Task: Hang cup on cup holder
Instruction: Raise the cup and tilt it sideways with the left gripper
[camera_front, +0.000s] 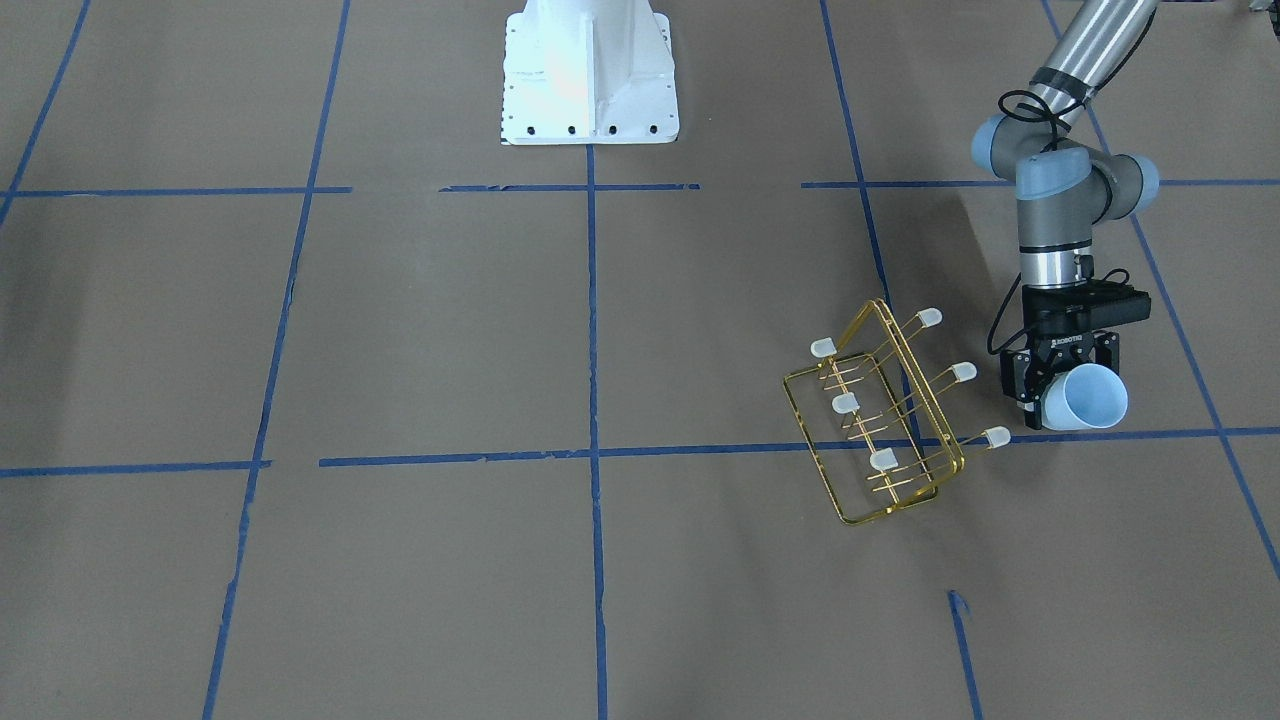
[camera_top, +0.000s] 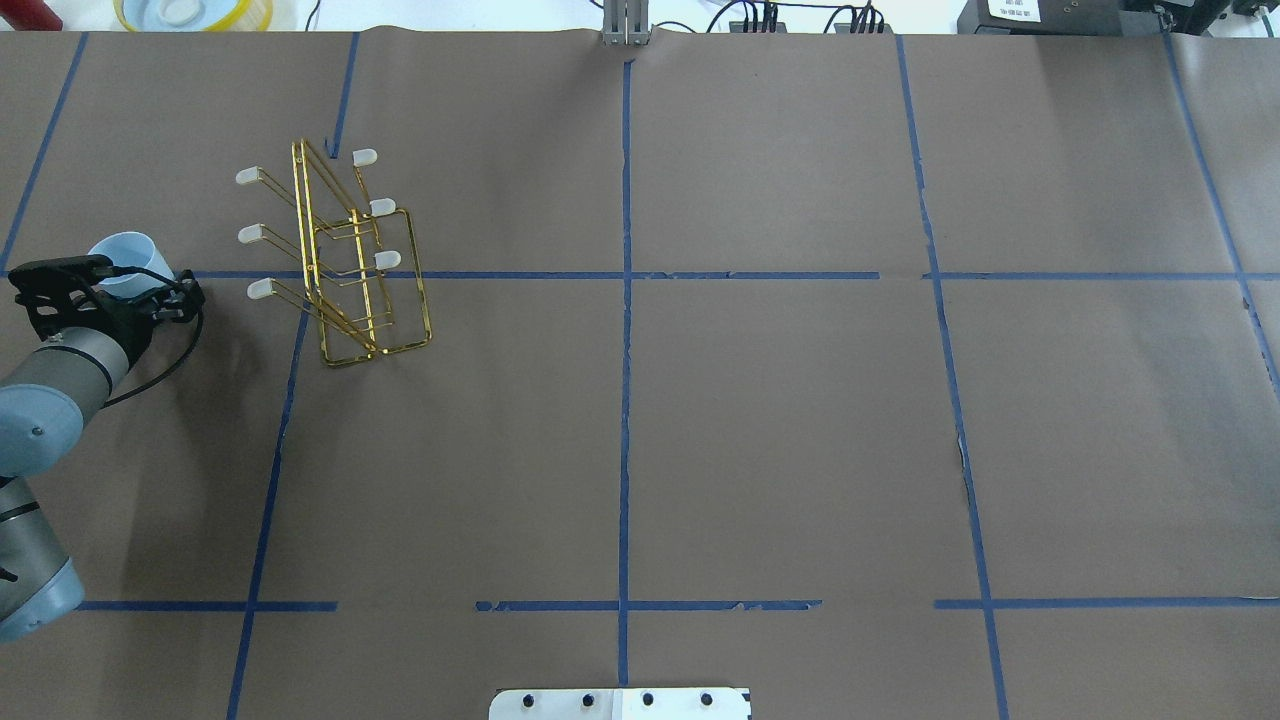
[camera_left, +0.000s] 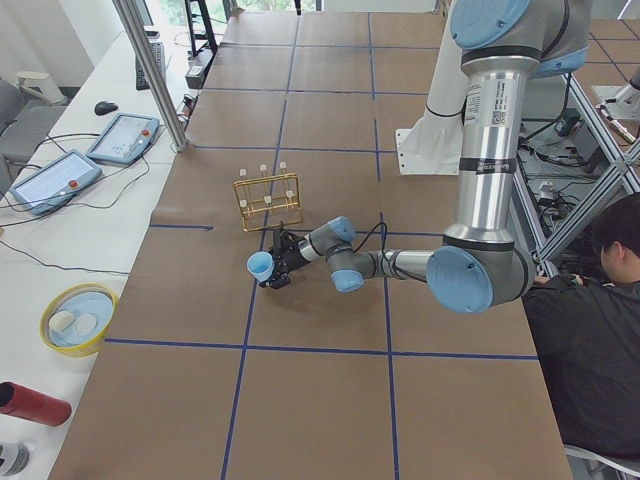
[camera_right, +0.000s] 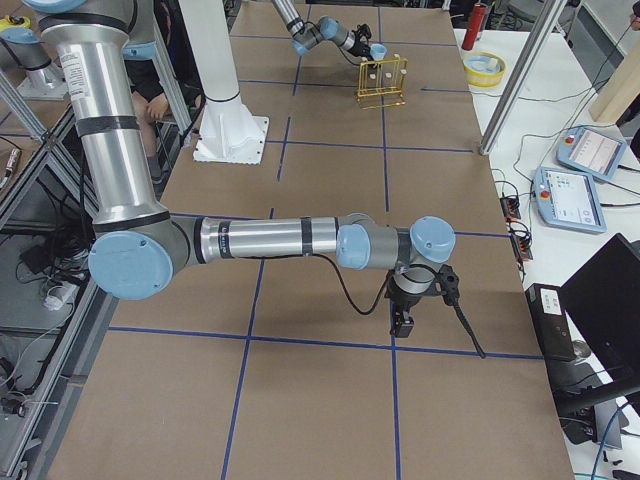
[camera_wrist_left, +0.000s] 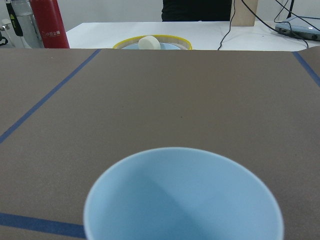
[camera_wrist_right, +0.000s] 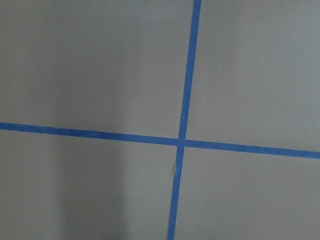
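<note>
Pale blue plastic, the cup (camera_front: 1088, 398) stands upright between the left gripper's fingers. The black fingers (camera_front: 1016, 385) are still closing around it, and its open mouth faces up. It sits on the robot's left of the cup holder (camera_front: 920, 388), near it but not touching, and hangs on none of the prongs. In the left wrist view the round rim fills the lower part of the picture, with brown table beyond it.

The cup holder, of gold wire, stands on the table (camera_front: 450, 330). Three prongs reach toward the cup and three reach the other way, each tipped with a frosted white cap. The nearest cap (camera_front: 995, 437) lies just beside the gripper's lower edge, with a small gap between them.

Beyond the table edge on the holder's left side stand a yellow-rimmed bowl (camera_wrist_left: 152, 44) and a red bottle (camera_wrist_left: 47, 22).

Well apart from the holder, toward the table's other end, the right gripper (camera_right: 402, 325) points down at the table. Its wrist camera shows only a crossing of blue tape lines (camera_wrist_right: 181, 141). Whether its fingers are spread or pressed together cannot be told.
</note>
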